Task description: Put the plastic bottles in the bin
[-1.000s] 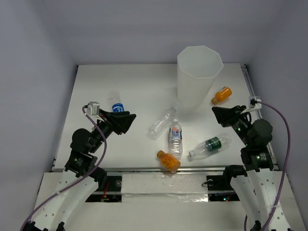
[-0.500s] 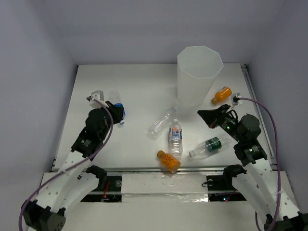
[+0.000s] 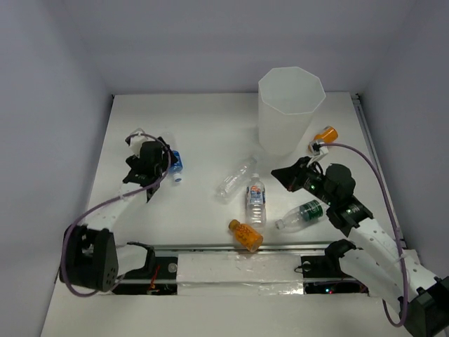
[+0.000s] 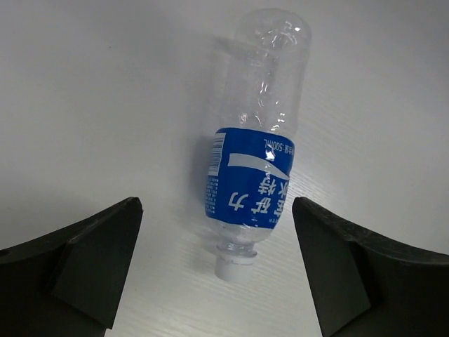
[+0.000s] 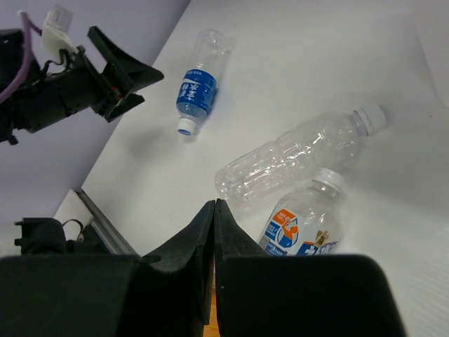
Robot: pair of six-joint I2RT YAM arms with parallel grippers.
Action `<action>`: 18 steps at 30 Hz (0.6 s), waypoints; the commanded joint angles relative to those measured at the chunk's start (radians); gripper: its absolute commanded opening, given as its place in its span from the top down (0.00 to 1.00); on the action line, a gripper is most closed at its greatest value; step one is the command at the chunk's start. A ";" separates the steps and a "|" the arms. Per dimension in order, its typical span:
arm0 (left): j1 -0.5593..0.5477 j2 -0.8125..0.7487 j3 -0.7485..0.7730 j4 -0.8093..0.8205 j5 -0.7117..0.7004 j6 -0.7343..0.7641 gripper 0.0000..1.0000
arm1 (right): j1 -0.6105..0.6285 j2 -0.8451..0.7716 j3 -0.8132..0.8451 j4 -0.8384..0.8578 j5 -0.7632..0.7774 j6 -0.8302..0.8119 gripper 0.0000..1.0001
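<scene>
The tall white bin [image 3: 291,105] stands at the back of the table. A blue-labelled bottle [image 3: 172,159] lies at the left. My left gripper [image 3: 154,167] hovers over it, open wide. In the left wrist view the bottle [image 4: 256,140] lies between the spread fingers [image 4: 98,260], cap toward me. A plain clear bottle [image 3: 235,177], a blue-and-orange-labelled bottle [image 3: 257,200], a green-labelled bottle [image 3: 306,213] and an orange bottle [image 3: 245,235] lie mid-table. Another orange bottle [image 3: 325,135] lies right of the bin. My right gripper [image 3: 278,173] is shut and empty, above the table right of the plain bottle [image 5: 302,158].
The table's front edge with a metal rail [image 3: 210,247] runs just in front of the near orange bottle. The right wrist view shows the left arm [image 5: 77,84] beside the blue-labelled bottle [image 5: 197,88] and the blue-and-orange-labelled bottle [image 5: 305,221] by the right fingers. Grey walls enclose the table.
The left arm has swung out to the far left and now sits over the blue-labelled bottle. The right arm has reached leftward toward the middle bottles. No bottle has moved.
</scene>
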 commanded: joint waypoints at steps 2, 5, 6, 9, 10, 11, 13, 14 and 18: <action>0.019 0.144 0.154 0.079 0.013 0.069 0.11 | 0.027 0.016 -0.015 0.100 0.009 -0.024 0.90; 0.028 0.291 0.283 0.047 0.058 0.118 0.10 | 0.036 0.020 -0.026 0.116 0.000 -0.026 0.68; 0.028 0.363 0.314 0.018 0.052 0.135 0.10 | 0.036 0.022 -0.030 0.116 -0.001 -0.028 0.60; 0.028 0.485 0.413 -0.012 0.021 0.165 0.10 | 0.036 0.020 -0.035 0.117 -0.001 -0.032 0.51; 0.028 0.511 0.433 -0.016 0.018 0.169 0.10 | 0.036 0.020 -0.038 0.119 -0.003 -0.032 0.50; 0.038 0.561 0.470 -0.022 0.018 0.175 0.10 | 0.036 0.023 -0.040 0.122 -0.005 -0.032 0.48; 0.038 0.606 0.515 -0.039 0.004 0.185 0.11 | 0.036 0.023 -0.043 0.123 -0.009 -0.031 0.48; 0.038 0.627 0.527 -0.039 0.004 0.189 0.11 | 0.036 0.025 -0.044 0.125 -0.011 -0.031 0.48; 0.048 0.706 0.558 -0.056 -0.001 0.203 0.16 | 0.036 0.023 -0.049 0.130 -0.012 -0.032 0.48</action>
